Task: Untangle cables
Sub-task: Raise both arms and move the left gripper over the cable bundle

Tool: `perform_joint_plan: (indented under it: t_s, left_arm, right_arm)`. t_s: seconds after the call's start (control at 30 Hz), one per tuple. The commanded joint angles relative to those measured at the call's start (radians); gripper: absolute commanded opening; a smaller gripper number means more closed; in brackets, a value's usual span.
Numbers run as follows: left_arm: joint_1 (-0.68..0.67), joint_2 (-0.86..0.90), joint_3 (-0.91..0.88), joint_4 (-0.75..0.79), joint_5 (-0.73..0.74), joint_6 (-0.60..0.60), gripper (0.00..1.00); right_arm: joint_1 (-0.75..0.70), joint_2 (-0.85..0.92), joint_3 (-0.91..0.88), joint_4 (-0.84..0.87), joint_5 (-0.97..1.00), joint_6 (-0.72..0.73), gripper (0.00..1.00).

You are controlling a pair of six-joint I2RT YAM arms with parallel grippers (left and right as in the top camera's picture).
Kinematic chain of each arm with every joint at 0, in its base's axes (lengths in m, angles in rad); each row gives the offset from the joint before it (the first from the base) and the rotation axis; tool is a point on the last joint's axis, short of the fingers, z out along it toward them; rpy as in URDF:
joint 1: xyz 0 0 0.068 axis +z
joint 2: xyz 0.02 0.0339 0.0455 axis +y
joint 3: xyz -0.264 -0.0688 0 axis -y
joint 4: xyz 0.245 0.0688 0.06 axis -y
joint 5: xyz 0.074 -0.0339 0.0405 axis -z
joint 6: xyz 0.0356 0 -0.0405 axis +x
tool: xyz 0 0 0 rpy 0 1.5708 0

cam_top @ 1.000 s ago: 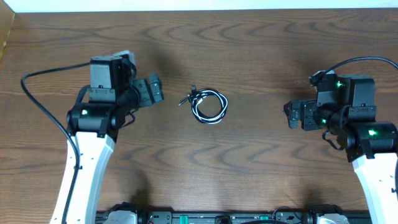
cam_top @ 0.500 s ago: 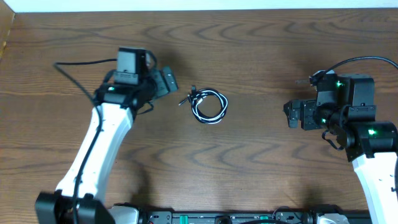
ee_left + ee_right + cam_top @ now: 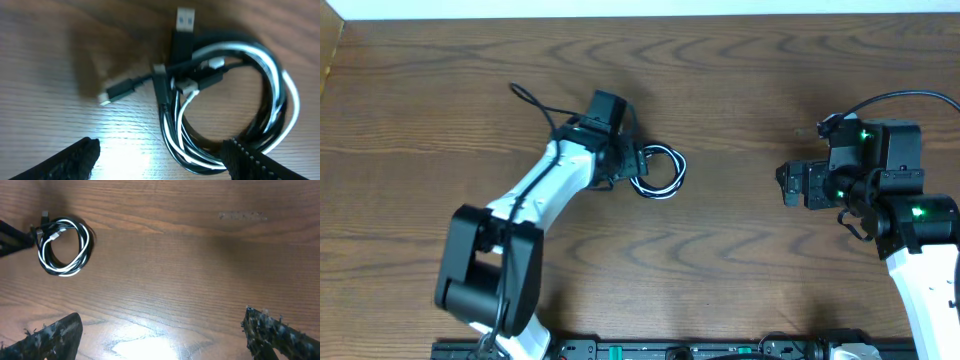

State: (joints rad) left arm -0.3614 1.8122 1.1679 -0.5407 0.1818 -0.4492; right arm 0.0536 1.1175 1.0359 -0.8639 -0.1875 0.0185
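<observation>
By the spread left tool (image 3: 161, 157) lies one cable coil (image 3: 282, 105); the right tool (image 3: 162, 335) gapes too.

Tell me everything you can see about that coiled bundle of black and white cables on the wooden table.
The coiled bundle of thin black and white cables lies flat on the brown wooden table, wound into a rough ring. A silver USB plug and a small black plug stick out on one side. The open left gripper hangs over its edge; contact is unclear.
</observation>
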Motion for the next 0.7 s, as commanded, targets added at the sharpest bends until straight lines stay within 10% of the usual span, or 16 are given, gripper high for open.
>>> perform_joint_plan:
  t_s: [0.0, 0.4, 0.57, 0.67]
  left_arm:
    - [-0.029, 0.041, 0.006, 0.007, 0.001, -0.005, 0.79]
    - [-0.100, 0.100, 0.005, 0.027, -0.045, -0.006, 0.51]
    - [-0.103, 0.100, 0.005, 0.006, -0.042, -0.042, 0.08]
    - [-0.110, 0.100, 0.005, -0.037, -0.031, -0.053, 0.07]
  right_arm:
    - [-0.013, 0.001, 0.022, -0.001, -0.006, 0.011, 0.99]
    - [-0.013, 0.001, 0.022, 0.000, -0.006, 0.011, 0.99]
    - [-0.013, 0.001, 0.022, 0.001, -0.022, 0.011, 0.99]
    - [-0.013, 0.001, 0.021, 0.008, -0.057, 0.011, 0.99]
